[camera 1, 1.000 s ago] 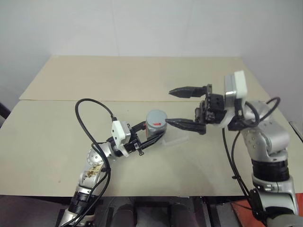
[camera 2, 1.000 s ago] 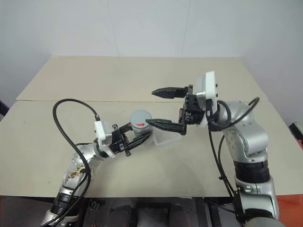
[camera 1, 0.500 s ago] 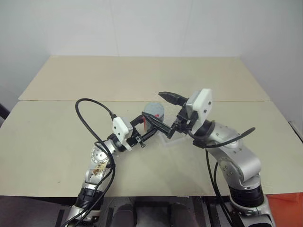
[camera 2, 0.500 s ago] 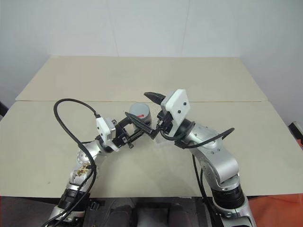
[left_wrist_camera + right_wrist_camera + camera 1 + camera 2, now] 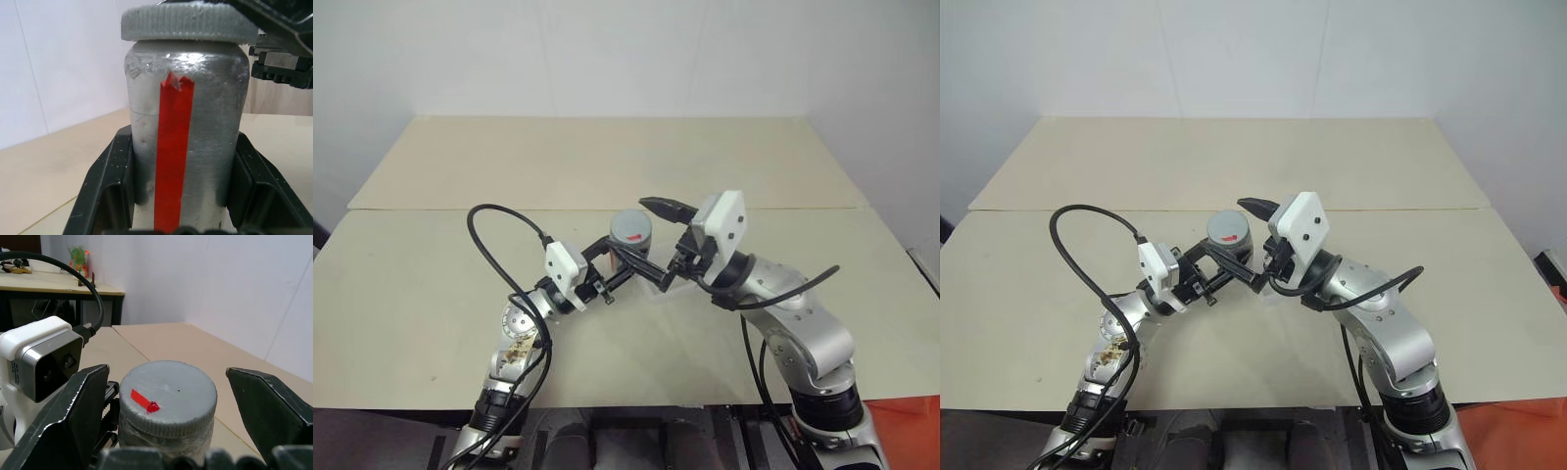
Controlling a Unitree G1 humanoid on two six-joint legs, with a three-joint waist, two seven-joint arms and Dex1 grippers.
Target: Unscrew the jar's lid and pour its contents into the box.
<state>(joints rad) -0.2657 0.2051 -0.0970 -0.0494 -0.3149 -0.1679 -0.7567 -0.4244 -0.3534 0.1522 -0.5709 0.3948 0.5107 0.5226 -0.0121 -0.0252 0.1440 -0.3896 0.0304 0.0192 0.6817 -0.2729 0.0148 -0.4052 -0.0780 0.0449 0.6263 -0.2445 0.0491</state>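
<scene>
Grey lid between spread fingers

Beige desk point(image 5: 431, 284) carried the scene. Near its middle, the left gripper point(image 5: 625, 266) pinched the jar point(image 5: 186, 142) upright above the surface. The right gripper point(image 5: 168, 431) stood spread wide, one finger on each side of the lid point(image 5: 168, 399), touching neither side.

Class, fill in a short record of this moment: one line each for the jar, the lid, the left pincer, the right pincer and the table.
jar: upright, held off the table, red stripe on its side
lid: on the jar, grey, small red mark on top
left pincer: shut on the jar, a finger on each side
right pincer: open, fingers either side of the lid, apart from it
table: beige
</scene>
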